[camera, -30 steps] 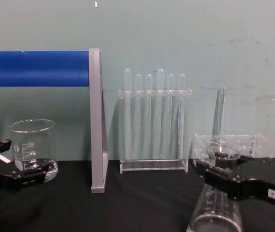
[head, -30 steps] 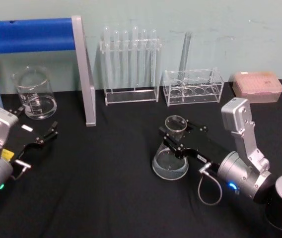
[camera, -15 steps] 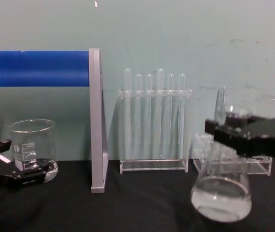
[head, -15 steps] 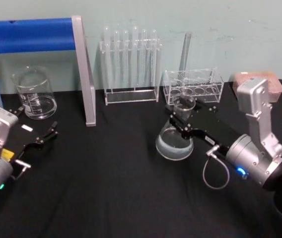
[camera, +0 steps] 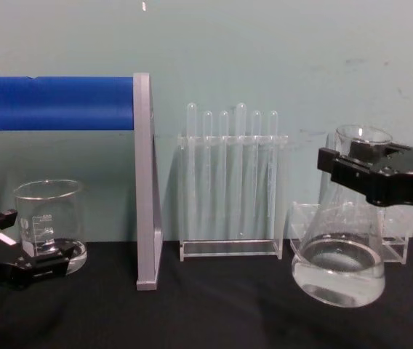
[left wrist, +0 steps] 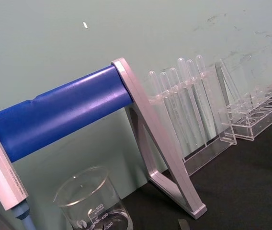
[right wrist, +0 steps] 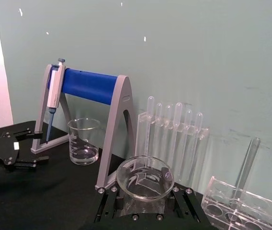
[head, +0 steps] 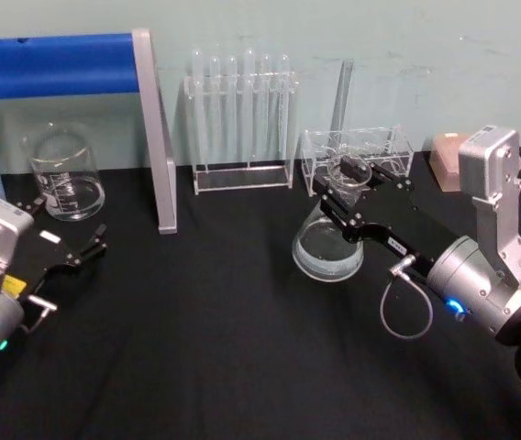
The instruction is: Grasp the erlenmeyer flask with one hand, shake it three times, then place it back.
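Right pincer (head: 345, 191), black and blocky, is clamped on the narrow neck of the erlenmeyer flask (head: 327, 249), just under its flared rim. Held this way, the flask hangs tilted above the black tabletop (head: 205, 348), right of centre and just on the near side of a low clear rack (head: 371, 151). A little clear liquid sits in its wide base. Far back at centre stands a rack of test tubes (head: 242, 119). At the left, the left pincer (head: 66, 225) sits low with its jaws spread wide, near a glass beaker (head: 63, 174).
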